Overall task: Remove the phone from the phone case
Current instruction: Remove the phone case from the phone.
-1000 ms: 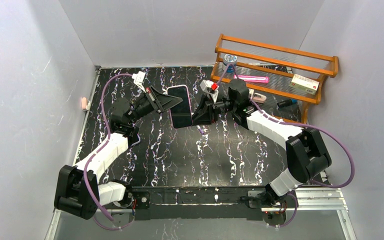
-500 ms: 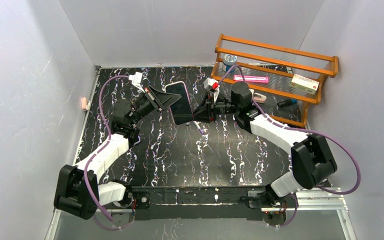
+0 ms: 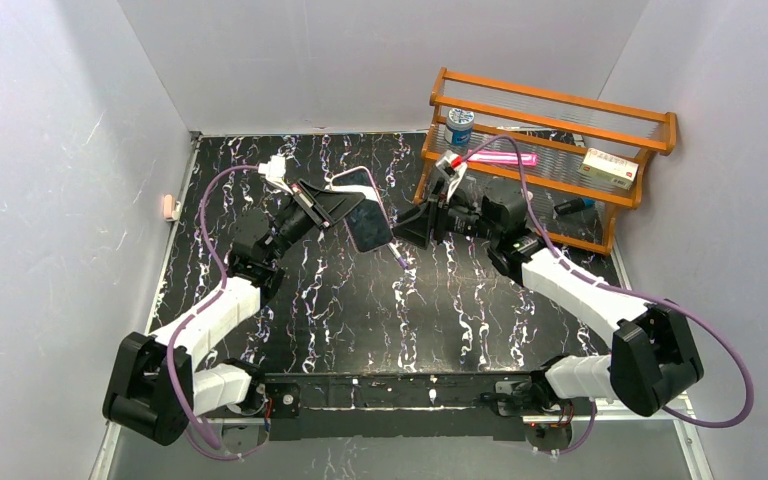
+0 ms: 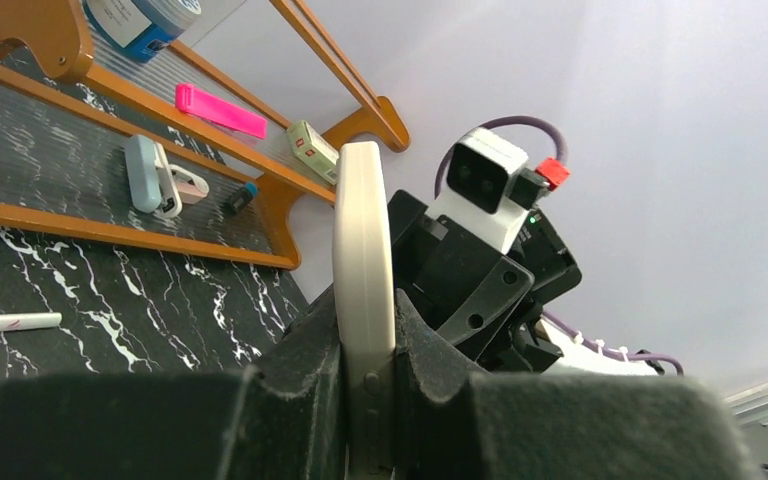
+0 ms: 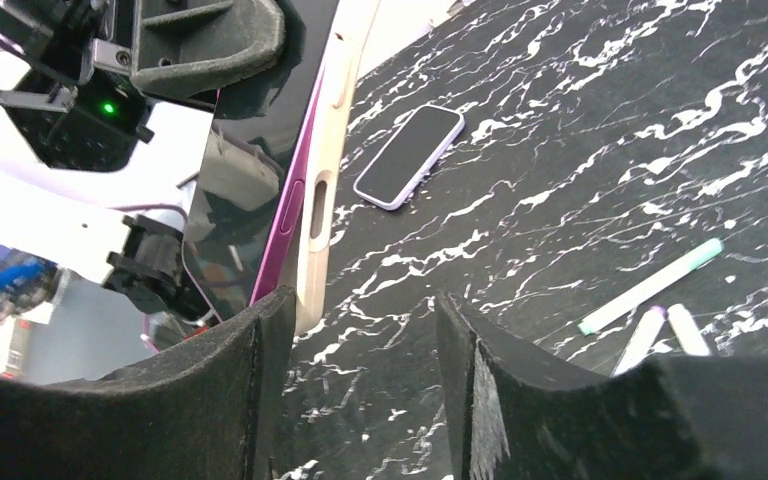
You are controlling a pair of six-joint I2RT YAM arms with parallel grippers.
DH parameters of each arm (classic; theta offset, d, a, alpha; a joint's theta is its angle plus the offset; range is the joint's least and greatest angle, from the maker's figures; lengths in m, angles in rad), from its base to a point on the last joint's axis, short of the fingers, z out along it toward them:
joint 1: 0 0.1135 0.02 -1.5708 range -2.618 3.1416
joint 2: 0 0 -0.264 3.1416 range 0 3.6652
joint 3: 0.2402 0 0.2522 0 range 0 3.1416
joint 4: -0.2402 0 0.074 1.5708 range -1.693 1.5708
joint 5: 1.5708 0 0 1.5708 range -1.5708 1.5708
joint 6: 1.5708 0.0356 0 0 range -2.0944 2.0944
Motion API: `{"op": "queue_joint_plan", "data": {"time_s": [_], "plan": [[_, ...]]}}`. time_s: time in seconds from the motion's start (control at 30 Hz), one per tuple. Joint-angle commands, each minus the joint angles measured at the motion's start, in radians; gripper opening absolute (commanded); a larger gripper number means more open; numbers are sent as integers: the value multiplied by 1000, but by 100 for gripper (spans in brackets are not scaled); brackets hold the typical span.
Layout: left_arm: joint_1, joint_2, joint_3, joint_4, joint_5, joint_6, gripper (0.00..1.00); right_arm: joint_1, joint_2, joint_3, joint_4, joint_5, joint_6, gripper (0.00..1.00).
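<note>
phone: the phone (image 3: 368, 222) is in the air between the two arms, tilted, its screen towards the right arm.
case: the cream case (image 4: 363, 230) is off the phone's purple edge on the side near the right claw.
left claw: the left claw (image 3: 345, 205) is clamped on the cased phone, one finger on each face.
right claw: the right claw (image 5: 360, 370) is spread wide and holds nothing. it is just beside the phone's lower edge.
done: the cased phone is lifted and held firm.
left to do: the rest of the separation. the phone looks partly out.
</note>
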Motion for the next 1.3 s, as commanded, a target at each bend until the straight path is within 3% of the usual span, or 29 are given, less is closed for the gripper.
{"op": "queue_joint_plan", "data": {"time_s": [0.0,0.3,0.6,1.27], "plan": [[-4,-21,-13,29,-95,21,0,8,-54,-57,181,-29,225,64],[1,-55,-47,28,-155,27,0,8,-123,-166,248,108,356,67],[1,-70,-60,30,-158,20,0,8,-99,-152,366,-27,446,64],[1,-62,-70,158,-118,-87,0,11,48,-175,610,-84,640,61]]}}
